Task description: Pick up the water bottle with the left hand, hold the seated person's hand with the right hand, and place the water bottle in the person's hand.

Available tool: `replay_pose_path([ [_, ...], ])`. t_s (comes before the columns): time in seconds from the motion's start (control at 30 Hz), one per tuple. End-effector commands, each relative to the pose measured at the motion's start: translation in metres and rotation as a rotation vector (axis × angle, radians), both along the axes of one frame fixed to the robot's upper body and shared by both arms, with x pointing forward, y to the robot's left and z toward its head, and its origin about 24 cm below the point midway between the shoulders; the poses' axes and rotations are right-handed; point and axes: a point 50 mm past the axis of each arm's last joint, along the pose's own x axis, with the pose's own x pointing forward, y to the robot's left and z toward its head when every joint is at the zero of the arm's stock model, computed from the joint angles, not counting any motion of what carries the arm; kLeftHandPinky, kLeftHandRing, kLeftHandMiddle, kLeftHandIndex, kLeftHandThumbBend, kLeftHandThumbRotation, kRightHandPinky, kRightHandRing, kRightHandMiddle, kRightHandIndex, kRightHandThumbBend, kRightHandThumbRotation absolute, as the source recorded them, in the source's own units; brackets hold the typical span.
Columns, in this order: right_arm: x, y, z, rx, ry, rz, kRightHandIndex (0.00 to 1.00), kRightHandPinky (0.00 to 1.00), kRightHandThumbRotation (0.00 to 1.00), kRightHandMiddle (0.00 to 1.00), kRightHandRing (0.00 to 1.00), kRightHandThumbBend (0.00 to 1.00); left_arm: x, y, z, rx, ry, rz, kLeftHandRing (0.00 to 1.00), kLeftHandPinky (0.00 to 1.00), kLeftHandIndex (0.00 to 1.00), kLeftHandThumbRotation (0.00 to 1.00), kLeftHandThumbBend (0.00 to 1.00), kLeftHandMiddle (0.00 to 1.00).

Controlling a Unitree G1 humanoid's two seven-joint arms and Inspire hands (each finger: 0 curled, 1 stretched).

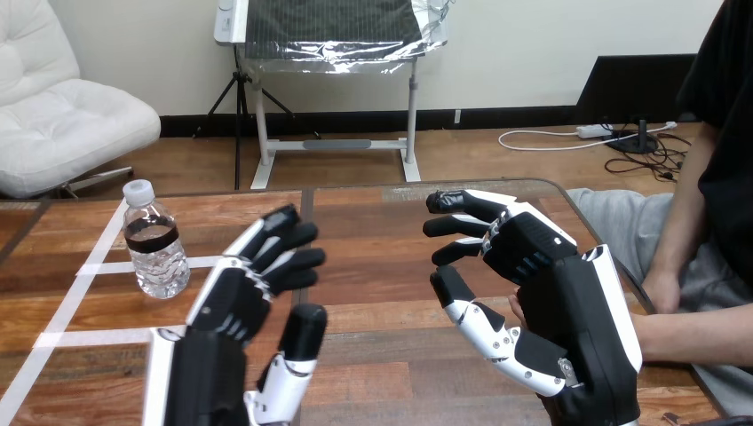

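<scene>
The water bottle [155,253] stands upright on the table [373,231], at ten o'clock from the left hand [244,297], which is spread wide and empty. A hasty reach could topple it. The right hand [542,266] is loosely open and covers most of the person's hand [515,309]. Closing unseen might pinch.

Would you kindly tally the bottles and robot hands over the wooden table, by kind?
Water bottle: 1
Robot hands: 2, the left hand and the right hand
Total: 3
</scene>
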Motion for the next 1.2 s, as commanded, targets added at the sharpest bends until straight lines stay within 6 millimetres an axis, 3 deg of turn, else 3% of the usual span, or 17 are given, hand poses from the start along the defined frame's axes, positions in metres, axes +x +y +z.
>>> replay_pose_path([
  [0.0, 0.007, 0.003, 0.016, 0.04, -0.088, -0.002, 0.68, 0.55, 0.0, 0.75, 0.68, 0.45, 0.01, 0.004, 0.022, -0.049, -0.15, 0.101, 0.75, 0.7, 0.81, 0.53, 0.43, 0.79],
  [0.53, 0.007, 0.004, 0.015, 0.046, -0.084, -0.001, 0.68, 0.55, 0.0, 0.74, 0.67, 0.45, 0.015, 0.02, 0.029, 0.077, -0.219, 0.281, 0.8, 0.75, 0.84, 0.31, 0.45, 0.82],
  [0.87, 0.006, 0.004, 0.015, 0.041, -0.085, -0.005, 0.68, 0.55, 0.0, 0.74, 0.68, 0.45, 0.019, 0.028, 0.032, 0.17, -0.244, 0.371, 0.8, 0.74, 0.84, 0.29, 0.48, 0.82],
  [1.17, 0.006, 0.004, 0.015, 0.038, -0.083, -0.01, 0.68, 0.55, 0.0, 0.74, 0.68, 0.45, 0.023, 0.036, 0.033, 0.314, -0.229, 0.477, 0.82, 0.76, 0.85, 0.33, 0.47, 0.84],
])
